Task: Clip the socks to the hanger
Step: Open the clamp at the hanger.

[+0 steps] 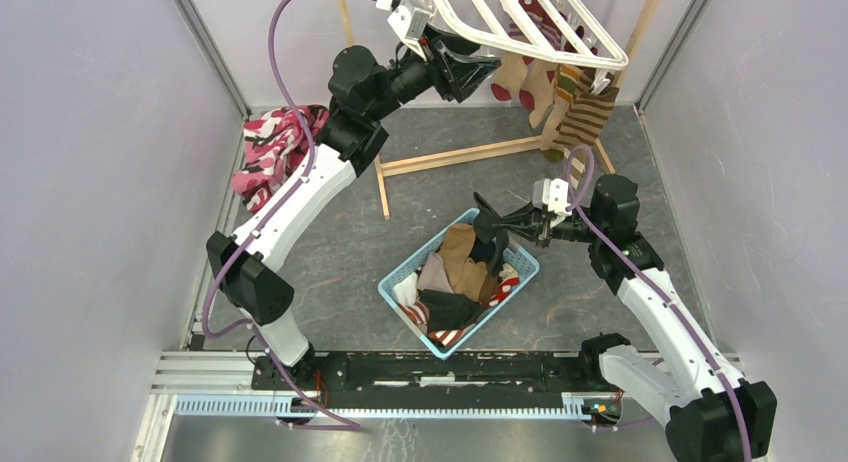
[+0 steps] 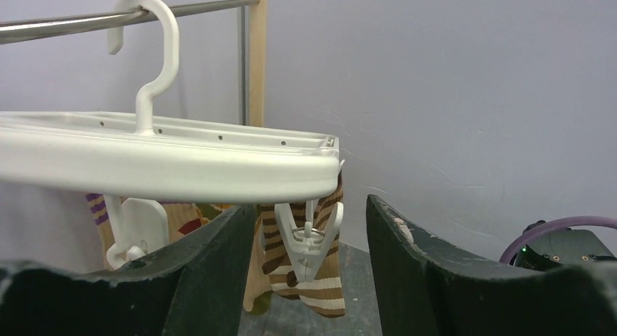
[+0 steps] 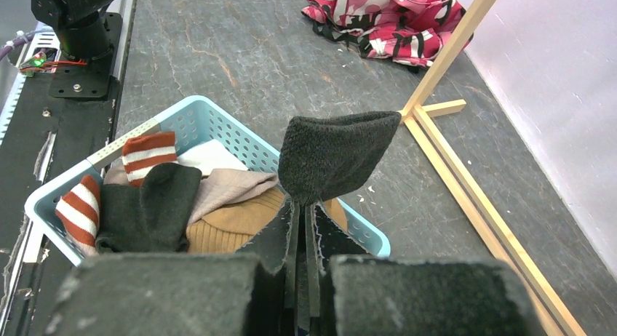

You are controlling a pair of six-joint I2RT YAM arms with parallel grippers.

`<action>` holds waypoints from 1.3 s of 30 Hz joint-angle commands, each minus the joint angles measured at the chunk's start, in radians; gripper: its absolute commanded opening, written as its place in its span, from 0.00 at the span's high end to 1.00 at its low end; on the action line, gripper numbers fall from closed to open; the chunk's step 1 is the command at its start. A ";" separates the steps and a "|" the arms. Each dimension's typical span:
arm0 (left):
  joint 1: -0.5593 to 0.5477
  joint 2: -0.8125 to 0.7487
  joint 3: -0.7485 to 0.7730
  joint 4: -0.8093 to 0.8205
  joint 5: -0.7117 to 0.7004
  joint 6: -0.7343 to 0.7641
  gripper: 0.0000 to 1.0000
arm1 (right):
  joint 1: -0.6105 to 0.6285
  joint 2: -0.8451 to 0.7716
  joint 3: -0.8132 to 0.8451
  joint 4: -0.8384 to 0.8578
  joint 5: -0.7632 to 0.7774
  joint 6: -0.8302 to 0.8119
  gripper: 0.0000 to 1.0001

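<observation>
While my right gripper (image 3: 304,209) is pinched tight on one end of a dark sock (image 3: 331,158), lifted just above the blue basket (image 3: 218,125) where the other socks (image 3: 225,230) lie, my left gripper (image 2: 309,205) stands with jaws apart, framing a dangling clip (image 2: 305,238) under the hanger (image 2: 182,165) rim. I can't quite tell whether that clip sits between my pads or just beyond them. If I squeeze off-centre, it may swing aside or tilt the hanger, and never gape for the sock.
</observation>
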 commanded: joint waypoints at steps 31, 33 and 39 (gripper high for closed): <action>-0.052 -0.013 0.010 0.043 -0.183 -0.101 0.98 | 0.006 0.081 0.291 -0.244 0.146 -0.122 1.00; -0.064 -0.023 -0.008 0.041 -0.221 -0.101 0.98 | 0.028 0.118 0.378 -0.284 0.235 -0.134 1.00; -0.087 -0.036 -0.038 0.041 -0.331 -0.136 0.98 | 0.095 0.184 0.512 -0.277 0.471 -0.136 1.00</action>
